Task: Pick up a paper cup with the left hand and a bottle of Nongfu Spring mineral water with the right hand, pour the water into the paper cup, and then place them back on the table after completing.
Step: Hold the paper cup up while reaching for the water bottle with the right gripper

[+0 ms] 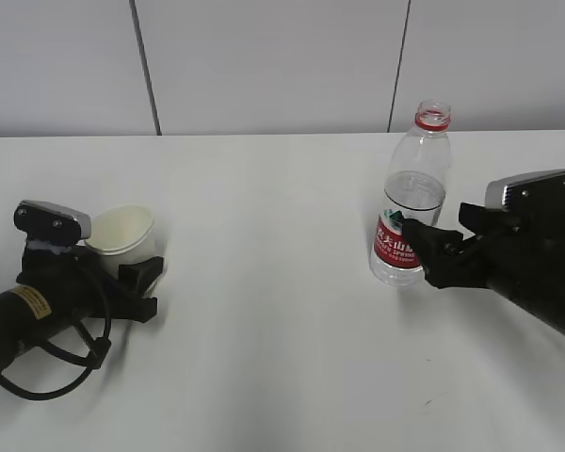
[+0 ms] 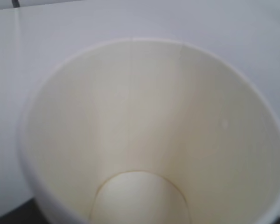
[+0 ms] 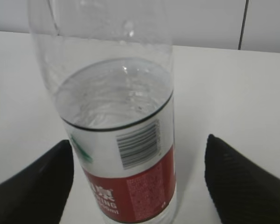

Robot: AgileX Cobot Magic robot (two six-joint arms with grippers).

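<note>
The right claw (image 1: 426, 247) is spread wide, one finger (image 3: 35, 186) touching or almost touching the bottle's (image 1: 410, 200) label, the other finger (image 3: 245, 182) apart from it. The bottle stands upright on the table (image 1: 282, 358), uncapped, with water (image 3: 113, 95) up to the top of the label. Far left of the bottle, the left claw (image 1: 132, 282) sits around the cup (image 1: 122, 235); how tightly cannot be told. The cup stands upright and looks empty.
</note>
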